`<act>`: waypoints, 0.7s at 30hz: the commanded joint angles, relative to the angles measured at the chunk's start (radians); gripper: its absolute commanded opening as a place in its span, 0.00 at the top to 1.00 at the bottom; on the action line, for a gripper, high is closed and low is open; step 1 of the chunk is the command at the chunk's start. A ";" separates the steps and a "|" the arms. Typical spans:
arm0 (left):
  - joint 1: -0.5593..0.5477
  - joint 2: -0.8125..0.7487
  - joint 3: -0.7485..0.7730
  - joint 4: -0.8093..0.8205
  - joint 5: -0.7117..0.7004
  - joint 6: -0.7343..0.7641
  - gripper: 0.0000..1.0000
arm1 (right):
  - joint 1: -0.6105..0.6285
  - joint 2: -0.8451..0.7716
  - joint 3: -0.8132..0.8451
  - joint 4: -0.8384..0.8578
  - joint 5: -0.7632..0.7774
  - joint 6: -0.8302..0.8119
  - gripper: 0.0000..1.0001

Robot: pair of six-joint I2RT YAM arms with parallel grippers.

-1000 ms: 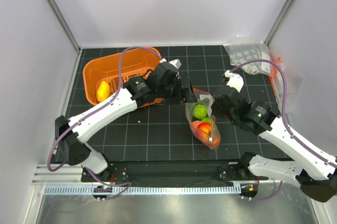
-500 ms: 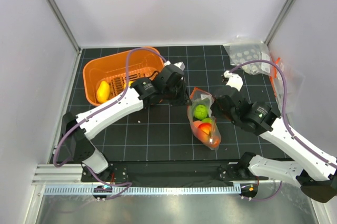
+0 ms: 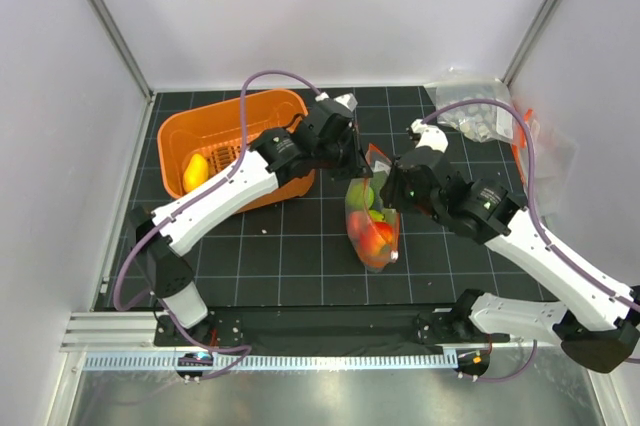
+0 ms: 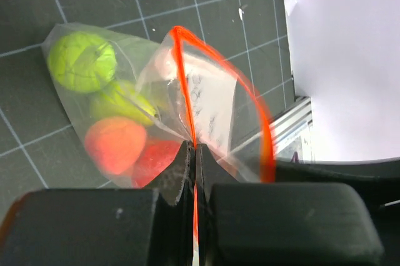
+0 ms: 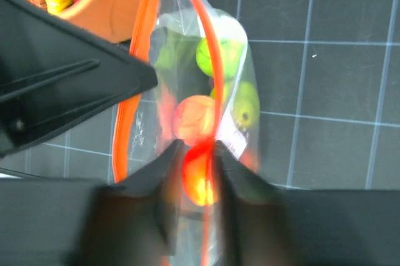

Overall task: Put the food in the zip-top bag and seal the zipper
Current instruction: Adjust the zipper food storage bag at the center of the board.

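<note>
White walls close in a black gridded surface (image 3: 300, 256). Near its middle, between the two arms, is the clear zip-top bag (image 3: 372, 221), with its mouth toward the far side and spread open. The food (image 4: 81, 63) sits inside it: two green pieces, an orange one and a red one, bunched at the closed end. The zipper (image 4: 182, 78) is unsealed, and its two orange-red strips stand apart in a loop. The left gripper (image 4: 195, 153) has its jaws pressed together on one strip of the zipper. The right gripper (image 5: 197, 150) is at the other strip. Its blurred jaws show a slim gap with the strip running along one finger, and I cannot tell whether they pinch it. Left of the bag, partly under the left arm, stands an orange basket (image 3: 230, 126) with a yellow fruit (image 3: 196, 172) in it. More clear bags (image 3: 475, 106) lie in the far right corner.
</note>
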State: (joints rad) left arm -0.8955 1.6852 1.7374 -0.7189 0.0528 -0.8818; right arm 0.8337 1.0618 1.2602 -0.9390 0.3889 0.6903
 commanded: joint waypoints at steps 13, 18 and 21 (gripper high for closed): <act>0.052 0.013 0.019 0.032 0.082 0.006 1.00 | 0.004 -0.089 -0.100 0.106 -0.149 -0.006 0.23; 0.056 0.028 0.028 0.032 0.091 0.000 1.00 | 0.004 -0.068 -0.091 0.127 -0.228 -0.081 0.19; 0.055 0.037 0.036 0.033 0.096 0.001 1.00 | 0.004 -0.062 -0.079 0.135 -0.234 -0.106 0.18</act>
State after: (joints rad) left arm -0.8436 1.7100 1.7382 -0.7204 0.1188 -0.8825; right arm 0.8337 0.9939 1.1610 -0.8536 0.2005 0.6403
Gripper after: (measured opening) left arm 0.013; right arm 0.822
